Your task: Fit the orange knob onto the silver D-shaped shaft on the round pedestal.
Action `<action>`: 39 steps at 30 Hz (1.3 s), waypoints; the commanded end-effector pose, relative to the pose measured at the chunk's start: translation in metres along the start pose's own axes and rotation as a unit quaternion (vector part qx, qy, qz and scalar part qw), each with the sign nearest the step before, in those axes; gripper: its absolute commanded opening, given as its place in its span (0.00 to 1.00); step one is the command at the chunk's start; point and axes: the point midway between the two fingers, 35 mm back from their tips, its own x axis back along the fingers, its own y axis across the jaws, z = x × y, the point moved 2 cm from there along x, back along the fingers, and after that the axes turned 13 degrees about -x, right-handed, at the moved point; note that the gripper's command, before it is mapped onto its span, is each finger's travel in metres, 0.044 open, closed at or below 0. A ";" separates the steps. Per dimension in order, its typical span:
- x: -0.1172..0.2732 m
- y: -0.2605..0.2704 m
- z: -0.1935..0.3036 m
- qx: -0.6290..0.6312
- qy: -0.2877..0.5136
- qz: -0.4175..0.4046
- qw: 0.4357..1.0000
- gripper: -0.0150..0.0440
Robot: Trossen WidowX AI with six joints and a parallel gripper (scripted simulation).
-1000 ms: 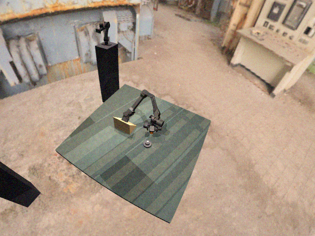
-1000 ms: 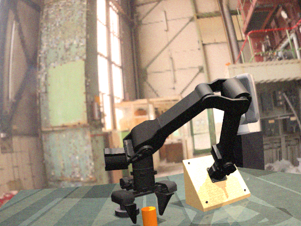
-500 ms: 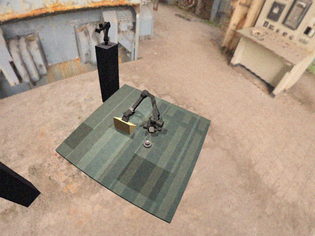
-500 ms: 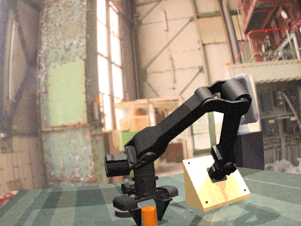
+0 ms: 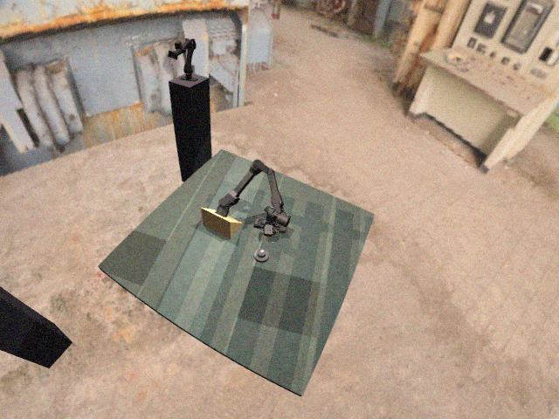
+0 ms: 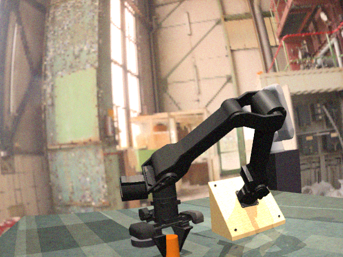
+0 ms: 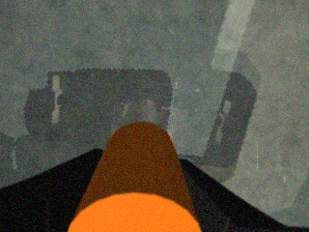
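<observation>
The orange knob (image 6: 172, 246) (image 7: 135, 215) stands upright between the gripper's fingers, a smooth, slightly tapering cylinder. Its hole underneath is hidden, and it cannot be made out in the top view. My gripper (image 5: 269, 229) (image 6: 172, 248) (image 7: 140, 161) points down and is shut on the knob, a finger on each side. The grey round pedestal (image 5: 260, 258) (image 6: 142, 242) stands a short way from the gripper, toward the front of the table in the top view. Its silver shaft (image 5: 261, 252) shows as a small bright stub; its flat side is too small to tell. In the exterior view the gripper hides the shaft.
The arm rises from a pale wooden wedge (image 5: 217, 223) (image 6: 231, 214) beside the gripper. The table (image 5: 130, 252) (image 6: 91, 235) has a green patterned top. A black pillar (image 5: 191, 126) with a small dark arm on top stands beyond its far edge.
</observation>
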 end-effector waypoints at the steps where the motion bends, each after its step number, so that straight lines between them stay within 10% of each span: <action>1: 0.010 0.004 -0.002 0.001 -0.001 -0.003 1.000 0.25; 39: 0.126 0.012 -0.007 0.001 -0.003 -0.002 1.000 0.25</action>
